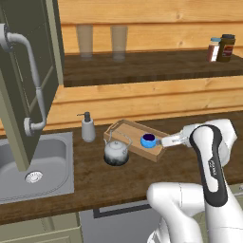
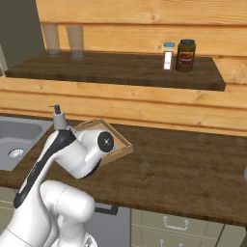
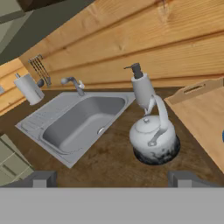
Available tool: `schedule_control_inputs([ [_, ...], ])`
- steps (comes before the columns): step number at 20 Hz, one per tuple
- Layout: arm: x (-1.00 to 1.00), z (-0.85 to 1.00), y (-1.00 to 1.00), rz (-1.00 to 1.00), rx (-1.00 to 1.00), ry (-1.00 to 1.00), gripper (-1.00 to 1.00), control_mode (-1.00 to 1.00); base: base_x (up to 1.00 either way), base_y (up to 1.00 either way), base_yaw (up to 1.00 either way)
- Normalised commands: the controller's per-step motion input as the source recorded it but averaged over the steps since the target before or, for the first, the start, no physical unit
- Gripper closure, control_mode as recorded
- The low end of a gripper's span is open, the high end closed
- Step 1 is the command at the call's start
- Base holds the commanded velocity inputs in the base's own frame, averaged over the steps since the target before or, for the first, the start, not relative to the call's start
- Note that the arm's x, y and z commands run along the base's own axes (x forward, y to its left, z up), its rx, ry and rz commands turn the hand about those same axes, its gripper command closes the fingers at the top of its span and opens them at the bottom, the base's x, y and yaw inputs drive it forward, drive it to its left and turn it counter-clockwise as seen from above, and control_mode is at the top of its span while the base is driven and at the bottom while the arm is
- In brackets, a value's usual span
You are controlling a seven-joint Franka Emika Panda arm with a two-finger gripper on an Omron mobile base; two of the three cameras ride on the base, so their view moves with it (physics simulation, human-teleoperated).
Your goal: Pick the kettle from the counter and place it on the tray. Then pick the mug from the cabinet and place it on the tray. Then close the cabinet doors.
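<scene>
The silvery kettle (image 1: 116,151) (image 3: 153,139) stands upright on the dark counter (image 1: 90,175), against the near left edge of the light-wood tray (image 1: 129,129) (image 3: 205,118) (image 2: 123,144). The blue mug (image 1: 148,140) sits on the tray's near right part. My gripper (image 1: 162,142) (image 3: 112,179) hovers just right of the mug, open, with nothing between its fingers. It looks out over the kettle and sink. One grey-green cabinet door (image 1: 23,71) with a curved silver handle (image 1: 35,80) hangs open at the left.
A grey soap pump bottle (image 1: 88,128) (image 3: 142,87) (image 2: 59,119) stands behind the kettle. The steel sink (image 1: 28,161) (image 3: 78,120) lies to the left. Two glasses (image 1: 85,42) and two jars (image 1: 227,47) (image 2: 185,55) stand on the wooden shelf. A paper towel roll (image 3: 28,87) is beyond the sink.
</scene>
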Motion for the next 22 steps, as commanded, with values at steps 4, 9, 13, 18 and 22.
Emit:
schedule_control_inputs([
  [4,0.25,0.29,0.01,-0.01,0.00,0.35,-1.00,-1.00,0.00,0.00,0.00],
  [9,0.18,0.00,0.07,0.00,0.00,0.33,-1.00,-1.00,0.00,0.00,0.00],
  [13,0.21,0.00,0.09,0.01,0.00,0.38,-1.00,-1.00,0.00,0.00,0.00],
  [18,0.17,-0.05,0.18,0.00,0.00,0.33,-1.00,-1.00,0.00,0.00,0.00],
  [22,0.00,-0.24,0.08,0.06,0.00,0.09,-1.00,-1.00,0.00,0.00,0.00],
])
